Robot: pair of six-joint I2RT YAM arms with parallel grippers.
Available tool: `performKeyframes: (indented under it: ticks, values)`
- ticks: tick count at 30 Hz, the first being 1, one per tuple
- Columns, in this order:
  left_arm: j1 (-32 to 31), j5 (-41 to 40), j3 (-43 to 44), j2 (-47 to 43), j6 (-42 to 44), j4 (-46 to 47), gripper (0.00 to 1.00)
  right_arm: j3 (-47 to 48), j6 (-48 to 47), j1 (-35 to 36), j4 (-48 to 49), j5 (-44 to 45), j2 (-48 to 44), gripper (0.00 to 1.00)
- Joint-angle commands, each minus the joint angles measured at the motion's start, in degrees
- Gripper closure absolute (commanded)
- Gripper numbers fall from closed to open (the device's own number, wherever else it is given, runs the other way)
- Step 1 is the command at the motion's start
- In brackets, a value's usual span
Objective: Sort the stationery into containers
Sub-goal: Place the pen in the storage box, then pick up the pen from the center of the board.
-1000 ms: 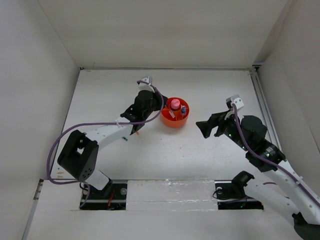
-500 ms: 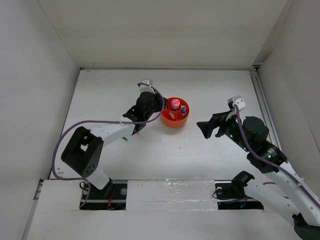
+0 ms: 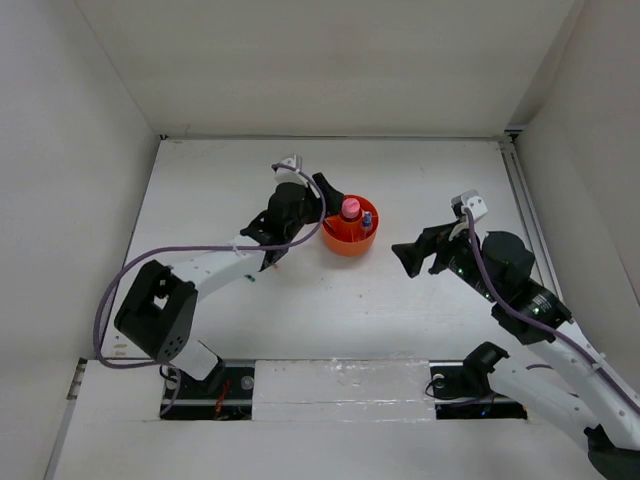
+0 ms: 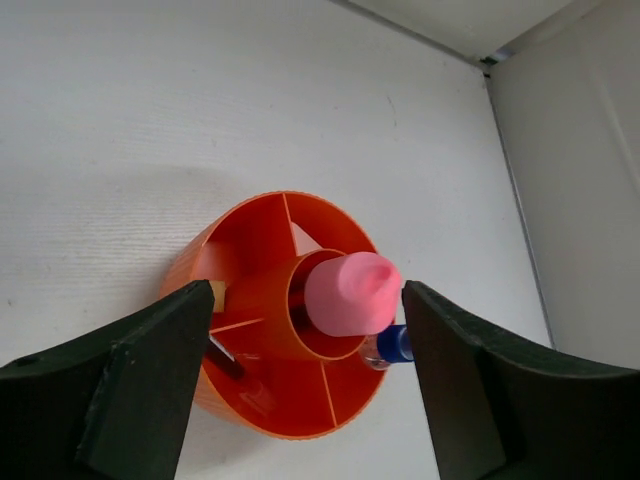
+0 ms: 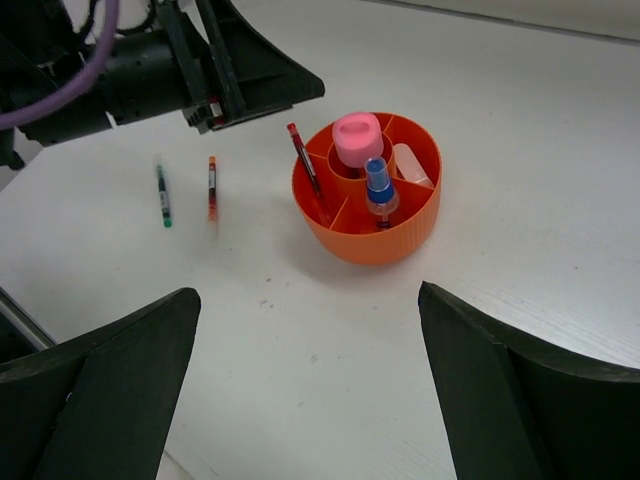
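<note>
From above, the orange organiser (image 3: 349, 243) stands on the worktop (image 3: 430, 180), about in the middle. The left pincer (image 3: 320, 197) is over its left rim. The right pincer (image 3: 408, 257) is well apart on the right and points toward it.

In the left wrist view, the left pincer is released, with one finger showing on each side of the organiser. The pink bottle (image 4: 350, 293) stands in the central cup. The blue-capped bottle (image 4: 393, 343) is in a ring compartment just beside it, and a tan block (image 4: 217, 294) is in another compartment.

In the right wrist view, the right pincer is released and holds nothing. A red pen (image 5: 304, 168) leans in a ring compartment and a pale eraser (image 5: 411, 166) lies in another. A green pen (image 5: 162, 194) and an orange-red pen (image 5: 212, 188) lie on the worktop, apart from the organiser.
</note>
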Motion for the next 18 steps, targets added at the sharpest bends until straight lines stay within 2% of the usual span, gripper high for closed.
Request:
performKeyframes:
  ticks: [1,3,4,6,11,14,15,17,18]
  values:
    - [-0.07,-1.79,0.44,-7.47,0.56,-1.21,0.25,-0.05,-1.35,-0.13,2.15,-1.44,0.92,0.04]
    - [-0.07,-3.99,1.85,-10.63,0.56,-6.28,0.11,-0.05,-1.97,-0.13,2.85,-3.45,1.63,0.01]
    - [-0.07,-6.53,2.46,-11.51,0.56,-8.06,0.0,-0.05,-1.97,-0.13,2.85,-3.98,1.63,0.01]
    - [-0.07,-9.09,4.31,-13.97,-0.75,-12.01,0.0,-0.05,-2.58,-0.13,4.08,-6.35,2.16,0.0]
    - [0.71,-19.89,10.81,-15.12,-8.83,-33.18,0.0,1.79,-5.3,2.41,6.8,-12.85,9.6,0.0]
    - [4.75,-18.34,13.36,-14.6,-11.75,-41.27,0.0,3.99,-5.31,6.63,9.0,-12.61,18.11,0.02]
    - [6.41,-15.29,13.37,-13.9,-11.75,-42.34,0.0,4.69,-5.31,7.68,9.01,-11.64,20.33,0.04]
    - [13.26,-9.32,12.33,-12.32,-12.62,-45.67,0.0,7.4,-5.31,11.37,11.46,-9.62,26.47,0.06]
    - [15.63,-9.28,12.31,-12.31,-13.41,-46.56,0.0,8.29,-5.31,12.69,11.47,-8.83,28.33,0.07]
